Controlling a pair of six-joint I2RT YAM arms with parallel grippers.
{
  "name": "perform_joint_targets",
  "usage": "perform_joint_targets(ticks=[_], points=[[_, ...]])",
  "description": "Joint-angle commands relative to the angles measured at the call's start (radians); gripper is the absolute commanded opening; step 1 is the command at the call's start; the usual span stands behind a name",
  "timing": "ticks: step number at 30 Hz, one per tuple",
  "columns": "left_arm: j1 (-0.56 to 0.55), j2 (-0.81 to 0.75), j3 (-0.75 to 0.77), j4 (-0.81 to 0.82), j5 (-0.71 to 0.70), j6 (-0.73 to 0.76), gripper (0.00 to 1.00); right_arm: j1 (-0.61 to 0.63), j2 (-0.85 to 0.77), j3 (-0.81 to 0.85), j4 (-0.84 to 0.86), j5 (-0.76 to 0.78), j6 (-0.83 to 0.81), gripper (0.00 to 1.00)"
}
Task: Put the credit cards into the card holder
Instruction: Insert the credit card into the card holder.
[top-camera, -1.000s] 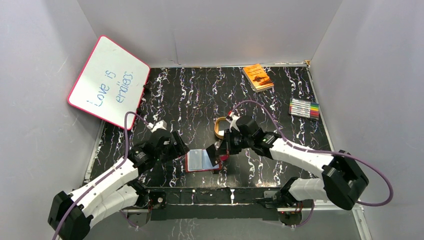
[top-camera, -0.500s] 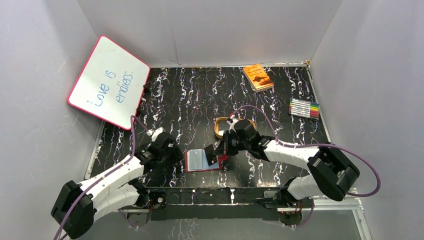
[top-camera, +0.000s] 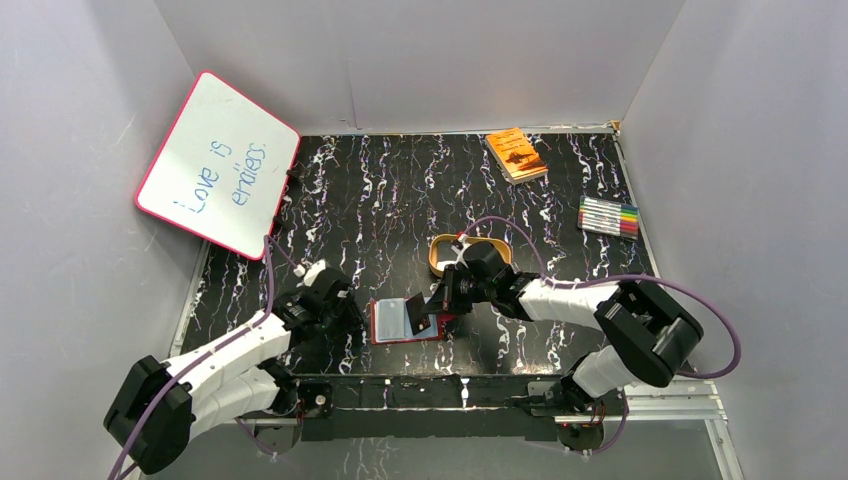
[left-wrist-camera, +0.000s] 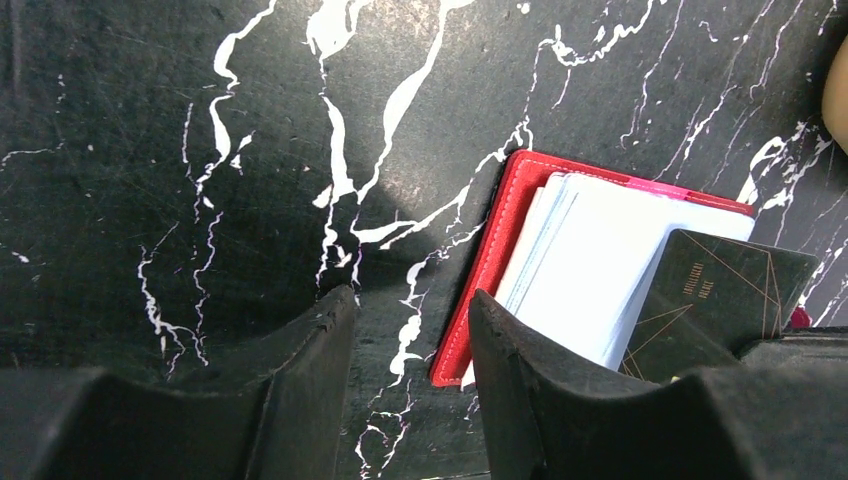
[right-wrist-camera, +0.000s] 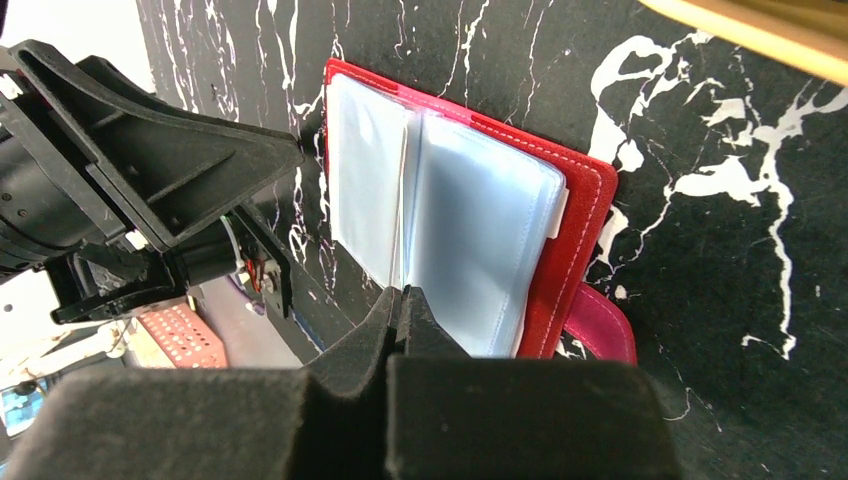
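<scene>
The card holder (top-camera: 392, 322) lies open near the table's front edge, red with pale plastic sleeves (right-wrist-camera: 470, 220) fanned up. My right gripper (right-wrist-camera: 403, 296) is shut on a black credit card (left-wrist-camera: 728, 292) with thin gold lines. The card stands on edge against the sleeves on the holder's right half (top-camera: 418, 312). In the right wrist view it shows only edge-on between the fingers. My left gripper (left-wrist-camera: 408, 345) is open just left of the holder (left-wrist-camera: 497, 255). Bare table lies between its fingers, and its right finger (left-wrist-camera: 520, 385) overlaps the holder's near corner.
A gold oval tray (top-camera: 441, 256) sits just behind the right gripper. An orange book (top-camera: 516, 153) and a pack of markers (top-camera: 608, 216) lie at the back right. A pink-framed whiteboard (top-camera: 215, 165) leans on the left wall. White walls enclose the table.
The left gripper's jaws have narrowed and it has drawn slightly toward the front. The right arm's elbow has folded in, and the card stays at the sleeves.
</scene>
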Motion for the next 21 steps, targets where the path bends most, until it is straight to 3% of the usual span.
perform_joint_targets(ticks=[1, 21], points=[[0.003, 0.003, -0.022, 0.015, 0.018, -0.007, 0.43, -0.002, 0.008, -0.001, 0.069, -0.018, 0.021, 0.00], [0.004, 0.045, -0.063, 0.085, 0.093, -0.011, 0.29, -0.002, 0.048, -0.013, 0.128, -0.053, 0.066, 0.00]])
